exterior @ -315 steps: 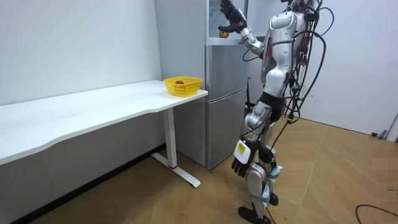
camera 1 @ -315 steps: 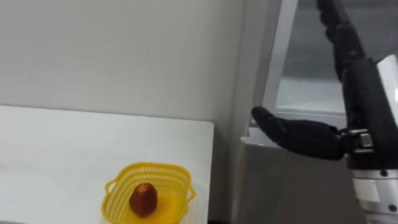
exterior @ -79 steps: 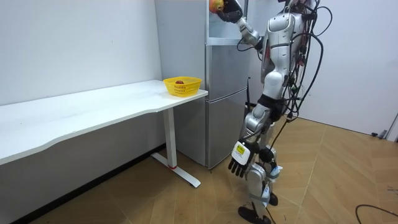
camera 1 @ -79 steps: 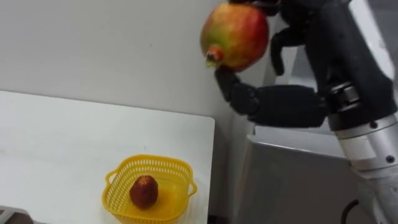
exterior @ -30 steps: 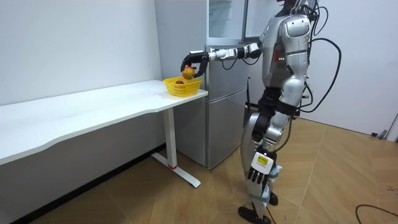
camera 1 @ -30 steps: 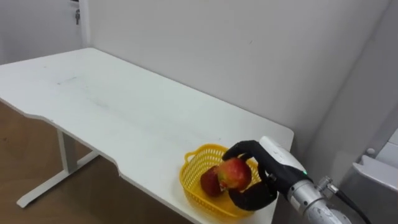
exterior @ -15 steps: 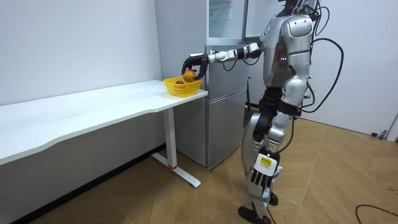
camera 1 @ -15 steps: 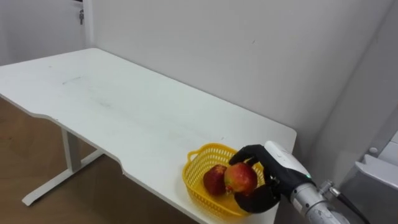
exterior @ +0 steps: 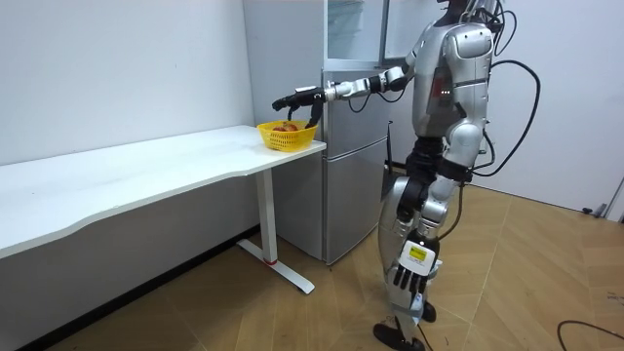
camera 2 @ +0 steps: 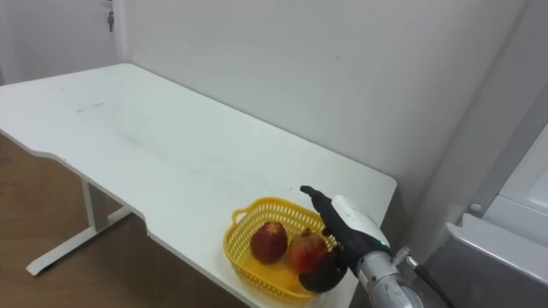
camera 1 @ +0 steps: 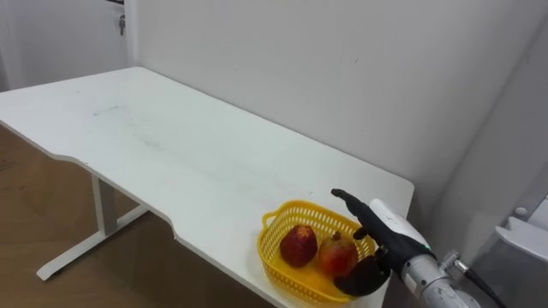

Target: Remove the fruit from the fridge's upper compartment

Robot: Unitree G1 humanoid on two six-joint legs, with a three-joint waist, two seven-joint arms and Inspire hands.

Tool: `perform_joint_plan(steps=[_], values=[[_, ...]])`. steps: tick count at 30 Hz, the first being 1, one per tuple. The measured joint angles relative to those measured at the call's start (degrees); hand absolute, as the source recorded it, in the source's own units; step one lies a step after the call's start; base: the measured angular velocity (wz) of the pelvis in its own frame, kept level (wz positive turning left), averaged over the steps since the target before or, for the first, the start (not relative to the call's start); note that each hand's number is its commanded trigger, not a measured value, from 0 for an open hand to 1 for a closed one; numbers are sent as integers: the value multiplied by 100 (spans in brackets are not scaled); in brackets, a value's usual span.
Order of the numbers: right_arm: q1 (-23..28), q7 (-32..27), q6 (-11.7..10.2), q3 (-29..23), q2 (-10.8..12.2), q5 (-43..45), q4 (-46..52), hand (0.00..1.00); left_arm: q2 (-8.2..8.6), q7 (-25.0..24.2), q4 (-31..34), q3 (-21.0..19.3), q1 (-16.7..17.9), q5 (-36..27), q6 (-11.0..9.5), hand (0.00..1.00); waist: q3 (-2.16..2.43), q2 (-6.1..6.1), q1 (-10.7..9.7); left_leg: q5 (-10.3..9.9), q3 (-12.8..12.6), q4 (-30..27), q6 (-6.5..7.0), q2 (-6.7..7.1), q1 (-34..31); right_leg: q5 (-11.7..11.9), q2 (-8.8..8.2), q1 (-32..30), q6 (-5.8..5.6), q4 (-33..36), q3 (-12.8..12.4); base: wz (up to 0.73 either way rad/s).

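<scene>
Moved: round red-green pomegranate [camera 1: 336, 255], now released into yellow plastic basket [camera 1: 270, 257];
Right hand [camera 1: 385, 236]: fingers spread, holding nothing, above basket;
Left hand [exterior: 408, 281]: beside thigh

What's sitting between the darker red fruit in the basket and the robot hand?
A second, red-and-yellow fruit, in the yellow basket; the open right robot hand is close beside it. The left eye view shows this.

White table [camera 1: 171, 145] against pale wall [camera 1: 325, 60]
</scene>
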State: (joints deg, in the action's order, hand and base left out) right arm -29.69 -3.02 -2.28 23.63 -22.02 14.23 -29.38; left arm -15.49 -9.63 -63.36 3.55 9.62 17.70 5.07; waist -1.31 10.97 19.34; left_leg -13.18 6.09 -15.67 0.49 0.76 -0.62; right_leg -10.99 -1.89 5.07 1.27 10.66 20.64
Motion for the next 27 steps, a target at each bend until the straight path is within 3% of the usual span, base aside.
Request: perform_joint_plan(steps=[7,18,21,27], values=[[-3,87,0,10,19,-458,5,0,-84,-1,48,120,29,13,3,0,-27,-37,-9,-2,0,7,1,0,4,0,-2,7,0,5,-4,0],[-13,135,-9,-9,29,-493,207,0,-97,21,67,113,23,82,3,0,-8,-75,-38,-2,-43,-5,1,4,-15,0,-3,12,0,0,1,0],[-45,67,-10,-25,28,-532,311,0,-88,18,106,112,77,78,2,0,26,-145,-50,-2,-68,-5,1,1,-8,1,-7,12,-1,-1,0,-2],[-43,-15,-37,-55,28,-576,883,0,-26,38,142,88,214,97,-4,0,40,-337,-196,-1,-79,1,1,1,71,0,-8,50,-1,-5,-14,0]])
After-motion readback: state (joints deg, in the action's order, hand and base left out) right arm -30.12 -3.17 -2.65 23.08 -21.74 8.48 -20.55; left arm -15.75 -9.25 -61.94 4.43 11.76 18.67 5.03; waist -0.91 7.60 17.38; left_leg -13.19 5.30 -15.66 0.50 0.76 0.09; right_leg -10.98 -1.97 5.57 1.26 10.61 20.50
